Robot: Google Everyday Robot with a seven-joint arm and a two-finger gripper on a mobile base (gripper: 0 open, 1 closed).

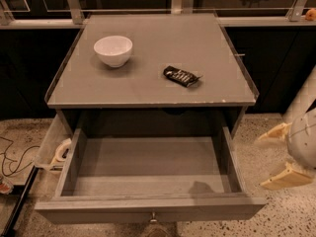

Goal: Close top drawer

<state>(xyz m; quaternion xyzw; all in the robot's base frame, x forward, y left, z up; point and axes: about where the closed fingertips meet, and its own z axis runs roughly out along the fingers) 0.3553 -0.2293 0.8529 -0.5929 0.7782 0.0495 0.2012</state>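
Observation:
The top drawer (148, 207) of the gray cabinet stands pulled far out toward me. Its inside is bare and its small round knob (154, 217) shows at the bottom edge. My gripper (262, 162) hangs at the right, outside the drawer's right wall and well above the floor. Its two cream fingers (288, 177) are spread apart with nothing between them. It touches neither the drawer nor the cabinet. The lower drawers are hidden under the open one.
A white bowl (113, 50) and a dark snack packet (181, 76) lie on the cabinet top (148, 90). A side tray with a tape roll (62, 149) sticks out at the left. Cables (12, 157) lie on the speckled floor. A railed counter runs behind.

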